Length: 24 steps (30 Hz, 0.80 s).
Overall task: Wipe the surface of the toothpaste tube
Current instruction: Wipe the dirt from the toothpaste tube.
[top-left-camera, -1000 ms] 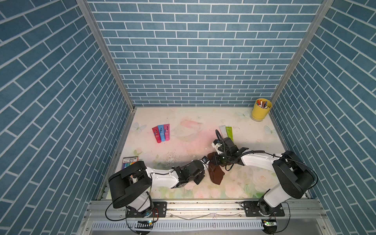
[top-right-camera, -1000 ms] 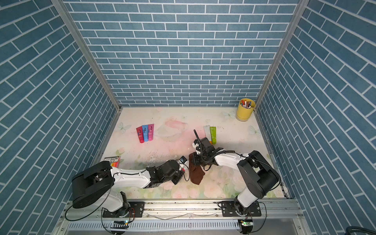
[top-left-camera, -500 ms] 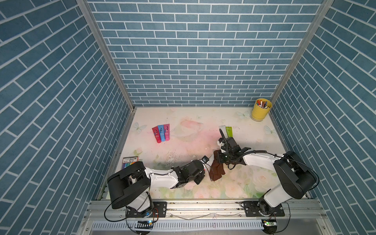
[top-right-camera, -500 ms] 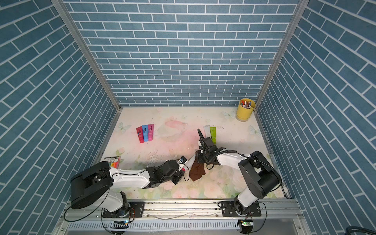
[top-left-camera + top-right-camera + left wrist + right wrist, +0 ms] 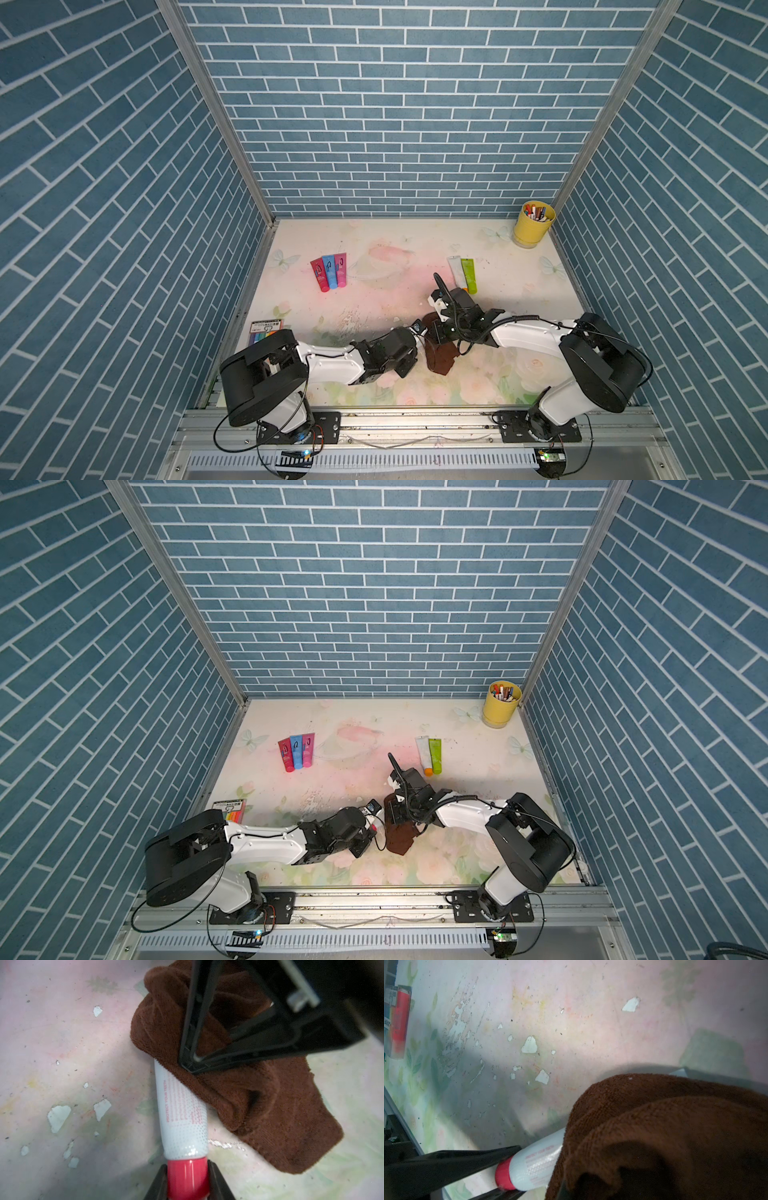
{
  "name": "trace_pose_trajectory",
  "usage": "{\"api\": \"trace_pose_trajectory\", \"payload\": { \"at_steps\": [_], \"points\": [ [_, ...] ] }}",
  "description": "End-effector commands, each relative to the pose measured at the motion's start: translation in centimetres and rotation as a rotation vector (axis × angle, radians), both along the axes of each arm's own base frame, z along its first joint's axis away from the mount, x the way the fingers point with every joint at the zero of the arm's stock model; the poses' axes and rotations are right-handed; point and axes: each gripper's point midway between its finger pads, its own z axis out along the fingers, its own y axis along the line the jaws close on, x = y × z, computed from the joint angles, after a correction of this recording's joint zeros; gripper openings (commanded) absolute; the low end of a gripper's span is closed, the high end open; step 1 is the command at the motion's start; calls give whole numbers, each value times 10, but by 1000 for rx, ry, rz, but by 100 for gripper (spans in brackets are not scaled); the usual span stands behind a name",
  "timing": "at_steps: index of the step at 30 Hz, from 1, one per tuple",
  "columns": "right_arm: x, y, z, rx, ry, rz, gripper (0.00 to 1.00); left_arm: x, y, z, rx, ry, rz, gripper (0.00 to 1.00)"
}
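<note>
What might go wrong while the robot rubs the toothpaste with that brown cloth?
1. The left gripper pinches the toothpaste tube only at its round red cap, so rubbing might twist it or pull it loose.
2. The brown cloth in the right gripper covers just the far end; the part near the cap may stay unwiped.
3. The cloth's loose end lies on the flaking table and could pick up bits.

Table (image 5: 374, 245): pale, printed with pink and green flowers.
Chips (image 5: 58, 1114): small white peeled spots near the front middle.
Back left: three tubes (image 5: 329, 272), red, blue and pink, side by side.
Back right: two tubes (image 5: 462, 272), white and green.
Far right corner: yellow cup (image 5: 533, 226) of pens.
Front left edge: marker pack (image 5: 266, 328).
Front middle: brown cloth (image 5: 441, 359), its low end on the table.
</note>
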Motion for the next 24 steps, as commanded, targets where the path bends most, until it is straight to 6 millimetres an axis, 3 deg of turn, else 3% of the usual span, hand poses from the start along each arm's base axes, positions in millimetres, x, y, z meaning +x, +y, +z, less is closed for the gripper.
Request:
{"api": "trace_pose_trajectory", "payload": {
  "at_steps": [1,6,9,15,20,24],
  "points": [
    [-20,-42,-52,-153,181,-59,0,-8,-18,11,-67,0,-76,0],
    [9,-87,-64,-217,171,-231,0,-8,-18,10,-65,1,-77,0],
    [18,-96,-63,-245,148,-259,0,-8,-19,10,-66,3,-79,0],
    [3,-61,-47,-165,131,-140,0,-8,-19,9,-64,6,-81,0],
    [-35,-19,-25,-86,130,15,0,-8,-20,7,-56,12,-82,0],
    [-56,2,-17,5,163,88,0,-8,-21,5,-52,15,-85,0]
  ]
}}
